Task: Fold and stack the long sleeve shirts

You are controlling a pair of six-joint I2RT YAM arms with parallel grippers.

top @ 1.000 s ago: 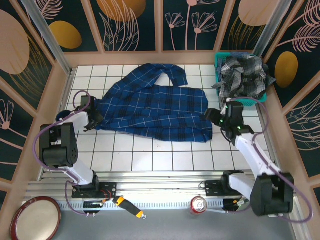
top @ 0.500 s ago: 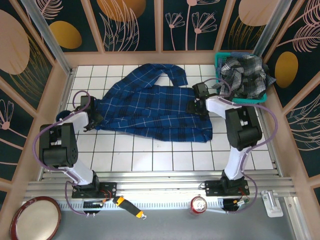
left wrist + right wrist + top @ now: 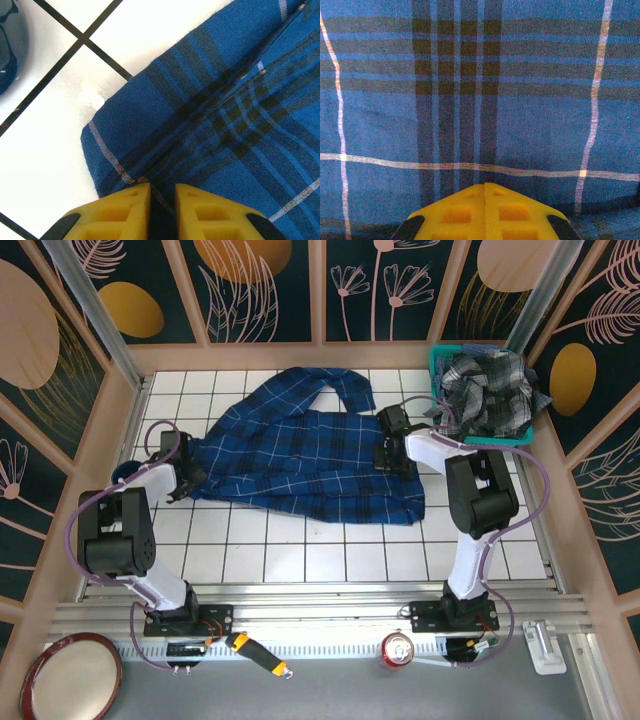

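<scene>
The left tool is part open over the navy plaid shirt near the tabletop's left edge; the right tool, fully closed, presses its right side.

This is looking like a robotics lab test cell. Two robot arms, the left arm and the right arm, are standing bolted to an aluminium rail along the bottom of the frame, with purple cables looping off them. A white tiled tabletop is sitting boxed in by wood-framed wall panels printed with leaves, while a screwdriver and a drinks can are lying by the rail.
</scene>
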